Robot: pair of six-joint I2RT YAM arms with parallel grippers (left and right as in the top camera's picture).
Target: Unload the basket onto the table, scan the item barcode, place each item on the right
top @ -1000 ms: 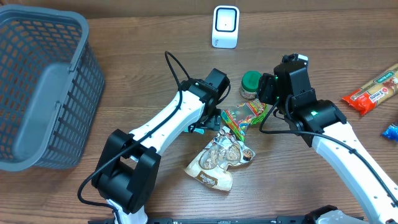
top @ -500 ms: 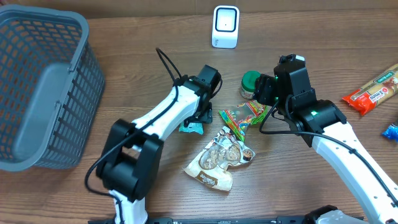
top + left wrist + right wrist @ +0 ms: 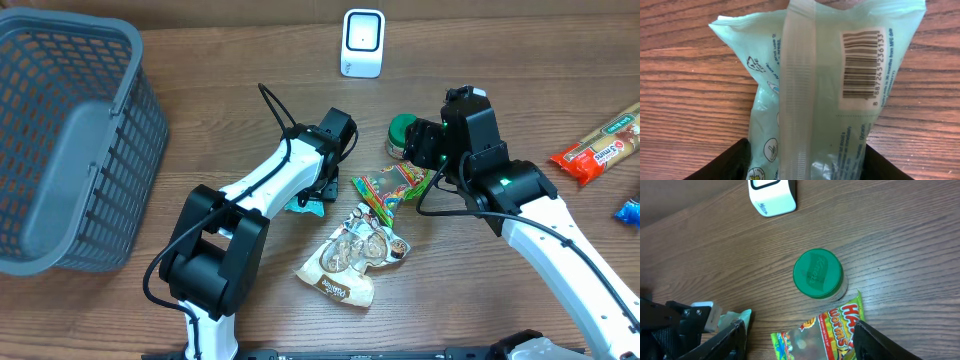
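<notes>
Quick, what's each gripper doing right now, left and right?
Left gripper: closing on the pale green packet.
Right gripper: open, holding nothing.

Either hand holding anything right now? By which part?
Left hand isn't holding anything yet; it is closing on the mint-green packet's sides, at the end away from the barcode. Right hand is open, holding nothing.

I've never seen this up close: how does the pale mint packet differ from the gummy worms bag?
The mint packet is plain pale green; the worms bag is bright and multicoloured. The mint packet is between the left gripper's closing fingers, barcode facing up; the worms bag lies loose beside the green-lidded jar. Both are soft pouches on the table.
</notes>
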